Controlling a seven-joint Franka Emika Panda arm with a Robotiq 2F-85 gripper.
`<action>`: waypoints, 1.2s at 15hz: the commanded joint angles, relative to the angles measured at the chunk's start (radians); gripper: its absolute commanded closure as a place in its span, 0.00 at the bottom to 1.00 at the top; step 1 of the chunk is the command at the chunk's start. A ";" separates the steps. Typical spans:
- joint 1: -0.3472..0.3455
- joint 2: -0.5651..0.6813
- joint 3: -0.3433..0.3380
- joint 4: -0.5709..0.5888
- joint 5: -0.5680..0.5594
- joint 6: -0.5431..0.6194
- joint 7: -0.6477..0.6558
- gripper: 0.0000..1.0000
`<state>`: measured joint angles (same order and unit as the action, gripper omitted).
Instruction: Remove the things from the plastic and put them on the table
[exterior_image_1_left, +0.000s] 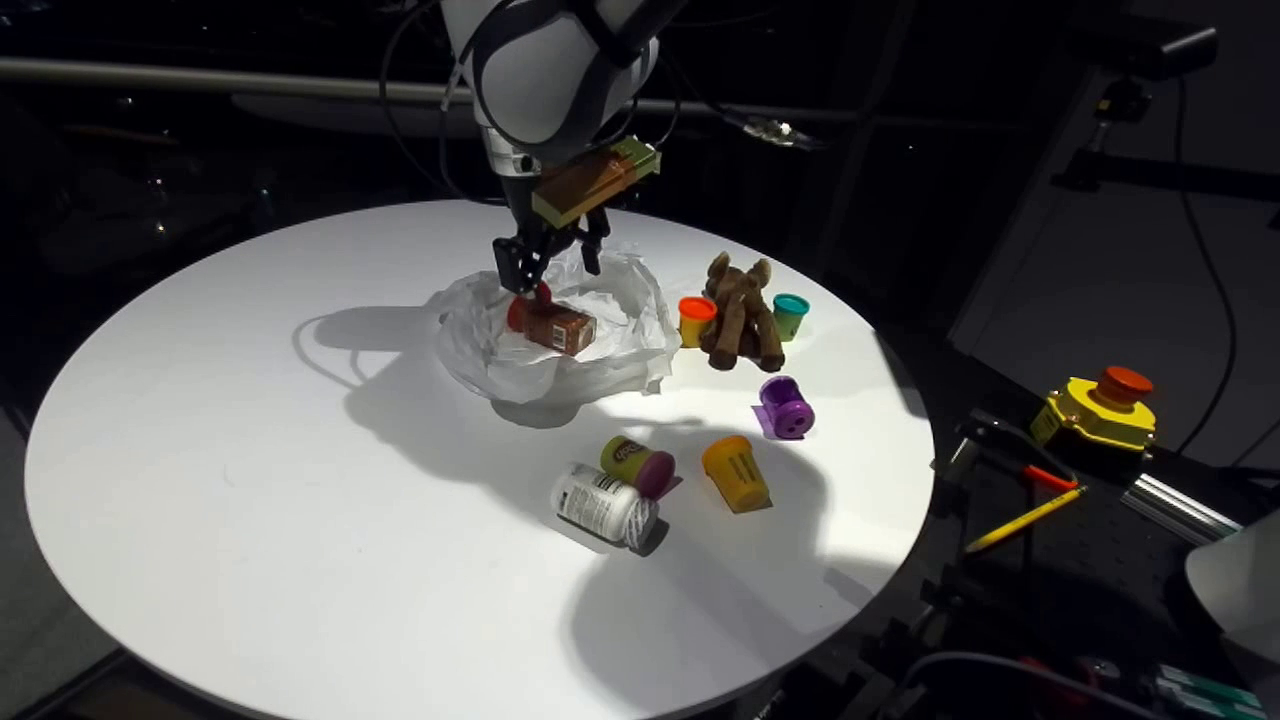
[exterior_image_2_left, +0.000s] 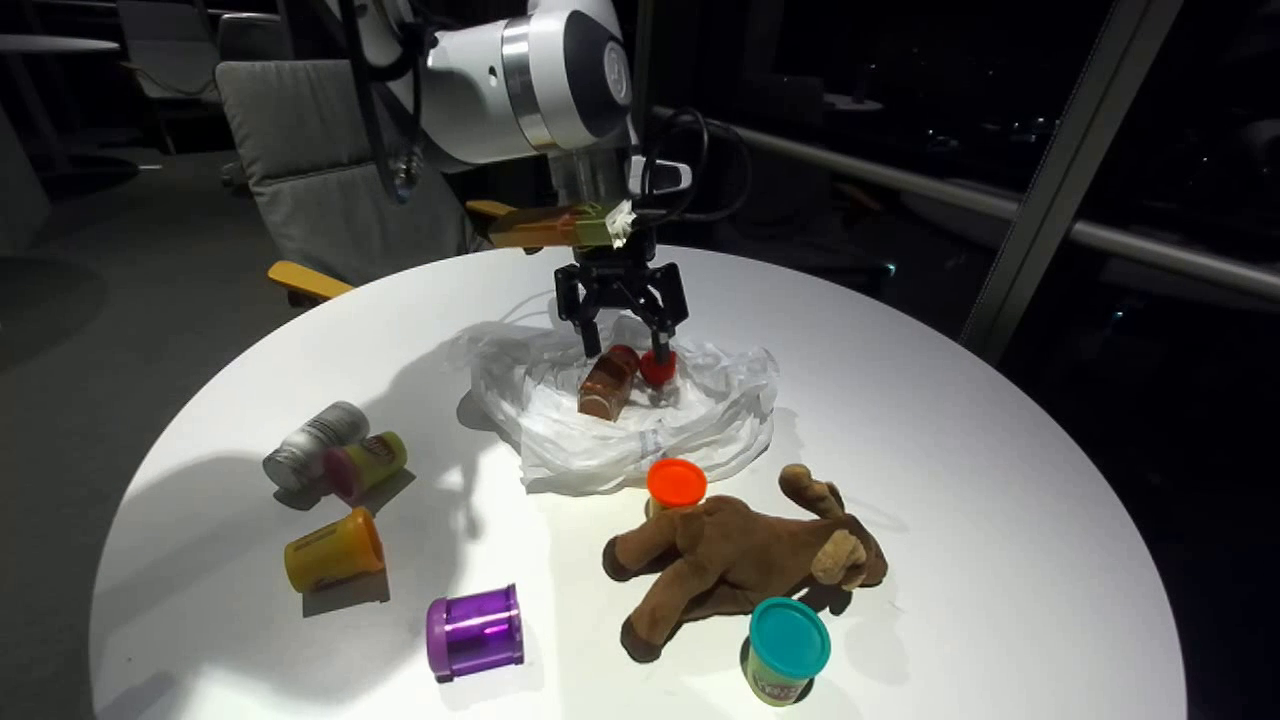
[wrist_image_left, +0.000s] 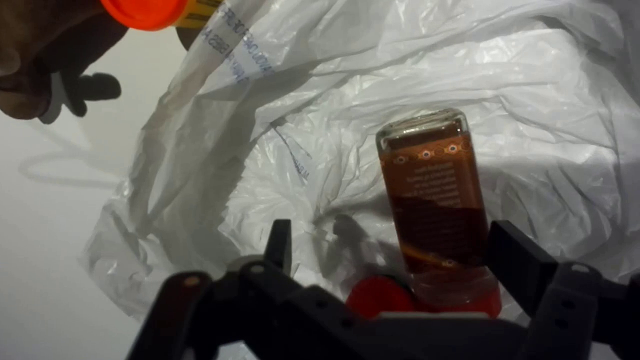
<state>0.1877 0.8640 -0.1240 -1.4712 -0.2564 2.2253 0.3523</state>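
Note:
The white plastic bag (exterior_image_1_left: 520, 380) lies opened out on the table, also in an exterior view (exterior_image_2_left: 580, 465) and the wrist view (wrist_image_left: 170, 160). In it a brown glass bottle with a red cap (wrist_image_left: 432, 185) lies on its side; it shows in both exterior views (exterior_image_1_left: 562, 328) (exterior_image_2_left: 606, 387). A second red-topped thing (wrist_image_left: 379, 296) lies beside the bottle's cap, also in an exterior view (exterior_image_2_left: 657, 367); its lower part is hidden. My gripper (wrist_image_left: 390, 242) is open above the bag, fingers pointing down (exterior_image_1_left: 556, 268) (exterior_image_2_left: 627, 348). In the wrist view the bottle shows between the fingers, near the right one.
On the round white table (exterior_image_1_left: 250, 520) are a white bottle (exterior_image_1_left: 600, 505), a purple-lidded tub (exterior_image_1_left: 637, 465), an orange tub (exterior_image_1_left: 736, 473), a purple container (exterior_image_1_left: 787, 408), a brown plush animal (exterior_image_1_left: 738, 305), a red-lidded tub (exterior_image_1_left: 696, 320) and a teal-lidded tub (exterior_image_1_left: 789, 316).

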 joint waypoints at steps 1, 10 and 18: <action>-0.046 0.038 0.053 0.090 0.078 -0.059 -0.079 0.00; -0.106 0.136 0.095 0.227 0.178 -0.206 -0.165 0.26; -0.112 0.146 0.103 0.272 0.206 -0.260 -0.174 0.74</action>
<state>0.0822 1.0103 -0.0263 -1.2386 -0.0725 1.9950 0.1882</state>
